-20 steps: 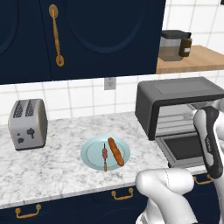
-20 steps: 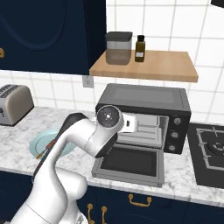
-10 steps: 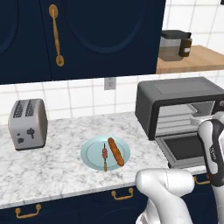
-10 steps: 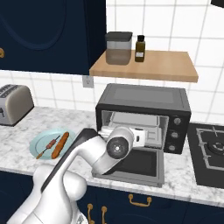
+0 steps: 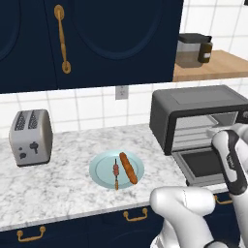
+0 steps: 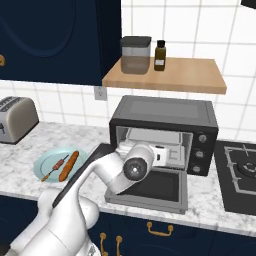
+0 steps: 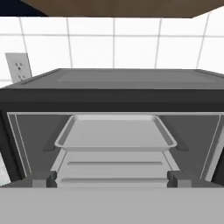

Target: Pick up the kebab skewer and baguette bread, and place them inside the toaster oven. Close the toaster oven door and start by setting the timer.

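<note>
A marble counter (image 5: 63, 189) runs under navy cabinets (image 5: 97, 43) and white tile. The toaster oven (image 6: 165, 132) stands with its toaster oven door (image 6: 150, 187) down; a silver toaster (image 5: 30, 136) sits left. The gripper (image 7: 113, 178) hangs wide and empty before the oven's tray (image 7: 114, 131).

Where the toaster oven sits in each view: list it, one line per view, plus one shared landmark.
Left base view: the toaster oven stands at the right, door dropped open.
Right base view: it sits centre-right on the counter, behind the arm.
Hand view: seen head-on, its open mouth and inner tray span the picture.
Shared landmark: the wall outlet, left of the oven.
</note>
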Motion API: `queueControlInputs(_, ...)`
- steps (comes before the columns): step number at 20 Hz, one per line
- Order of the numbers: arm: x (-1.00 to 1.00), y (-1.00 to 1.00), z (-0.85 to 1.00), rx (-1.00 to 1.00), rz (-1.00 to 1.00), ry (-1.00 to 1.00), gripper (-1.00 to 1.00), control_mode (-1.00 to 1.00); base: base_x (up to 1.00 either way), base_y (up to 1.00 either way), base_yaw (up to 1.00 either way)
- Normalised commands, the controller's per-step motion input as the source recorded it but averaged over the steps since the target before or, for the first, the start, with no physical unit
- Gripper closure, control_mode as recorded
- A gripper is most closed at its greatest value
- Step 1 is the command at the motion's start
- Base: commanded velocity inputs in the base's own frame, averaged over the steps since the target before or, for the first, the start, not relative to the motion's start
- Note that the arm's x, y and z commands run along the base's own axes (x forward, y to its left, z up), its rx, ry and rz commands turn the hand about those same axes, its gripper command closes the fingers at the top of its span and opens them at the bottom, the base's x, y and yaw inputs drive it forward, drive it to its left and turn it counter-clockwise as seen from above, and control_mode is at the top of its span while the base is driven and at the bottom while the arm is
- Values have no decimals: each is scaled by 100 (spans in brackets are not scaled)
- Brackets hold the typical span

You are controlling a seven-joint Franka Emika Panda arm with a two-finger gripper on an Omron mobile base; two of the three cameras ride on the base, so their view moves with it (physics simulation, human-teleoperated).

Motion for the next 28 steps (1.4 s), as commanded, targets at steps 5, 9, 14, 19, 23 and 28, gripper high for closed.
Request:
queueControlInputs(5, 35, -5, -12, 0, 0, 0, -100, -100, 0, 0, 0)
queueControlInputs(9, 17, -17, -25, 1, 0, 1, -100, -100, 0, 0, 0)
queueControlInputs(14, 11, -7, -26, 2, 0, 1, -100, -100, 0, 0, 0)
queueControlInputs(19, 37, 0, -3, 0, 0, 0, -100, -100, 0, 0, 0)
queueControlInputs(23, 25, 4, -13, 0, 0, 0, -100, -100, 0, 0, 0)
queueControlInputs(28, 22, -4, -13, 0, 0, 0, -100, -100, 0, 0, 0)
